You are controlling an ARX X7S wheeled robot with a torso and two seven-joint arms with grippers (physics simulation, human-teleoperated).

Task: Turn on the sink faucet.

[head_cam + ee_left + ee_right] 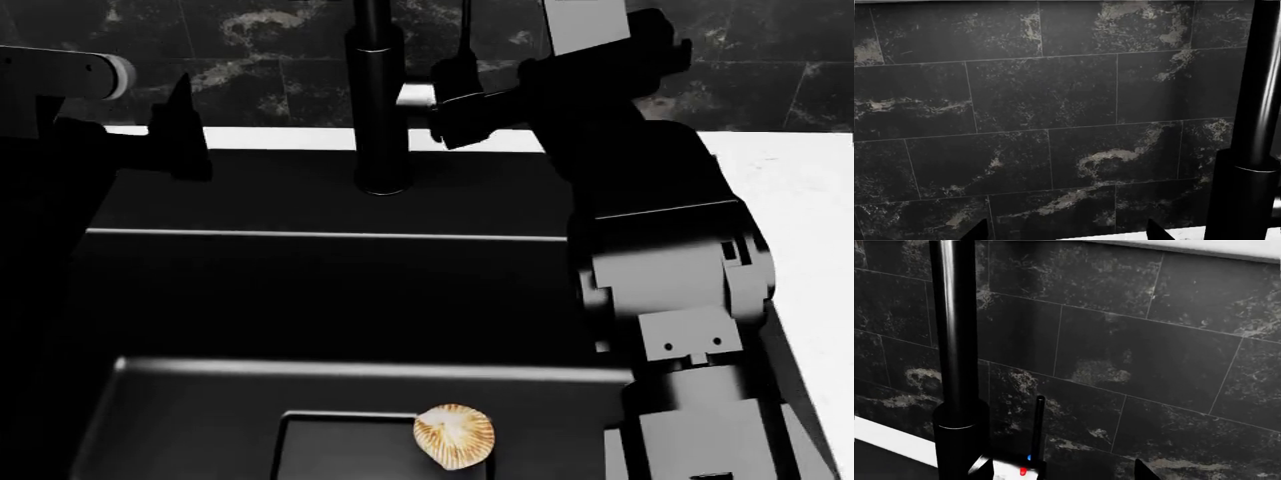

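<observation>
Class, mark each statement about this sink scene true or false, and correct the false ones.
1. A shell lies in the sink. True: the shell lies by the recessed drain panel.
2. The sink faucet is white. False: it is matte black.
3. The right pincer is beside the faucet, at its lever side. True.
4. The wall behind the faucet is plain white paint. False: it is dark marbled tile.
5. The left pincer grips the shell. False: it is up near the counter edge, far from the shell.
</observation>
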